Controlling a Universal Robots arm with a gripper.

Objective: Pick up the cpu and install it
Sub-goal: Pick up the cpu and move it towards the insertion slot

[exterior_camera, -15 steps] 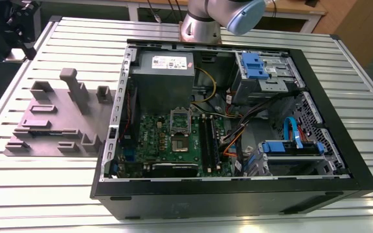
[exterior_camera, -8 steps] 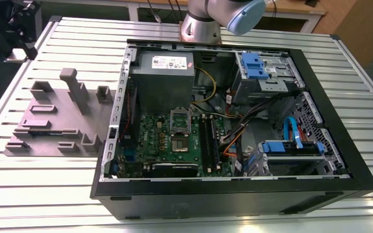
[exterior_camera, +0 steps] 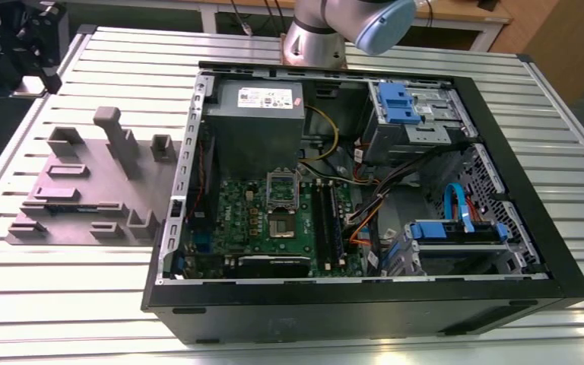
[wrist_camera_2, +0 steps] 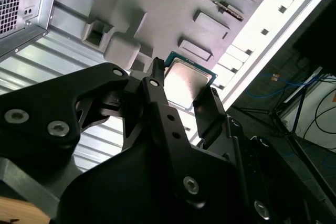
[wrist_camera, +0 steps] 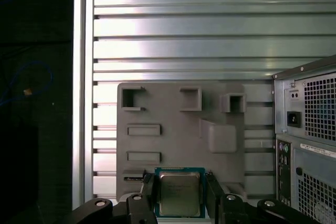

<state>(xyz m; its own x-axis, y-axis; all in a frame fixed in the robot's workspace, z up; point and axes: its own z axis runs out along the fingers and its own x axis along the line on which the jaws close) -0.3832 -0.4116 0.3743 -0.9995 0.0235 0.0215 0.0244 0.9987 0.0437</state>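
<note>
black two-finger gripper (wrist_camera_2: 181, 83) clamped on small flat square silvery-grey cpu (wrist_camera: 179, 193) by two opposite edges, chip held above grey moulded parts tray (wrist_camera: 173, 108) on ribbed metal surface (wrist_camera: 184, 35). best kept level, squeeze on edges only. open black computer case (exterior_camera: 353, 308) beside tray.

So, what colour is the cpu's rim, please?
Teal-green, framing the silvery top of the cpu; best in the first wrist view.

A dull sheen is being shown by the square silvery-metal cpu (wrist_camera: 179, 192). Light is being reflected by the glossy ribbed aluminium table (wrist_camera: 184, 40).
</note>
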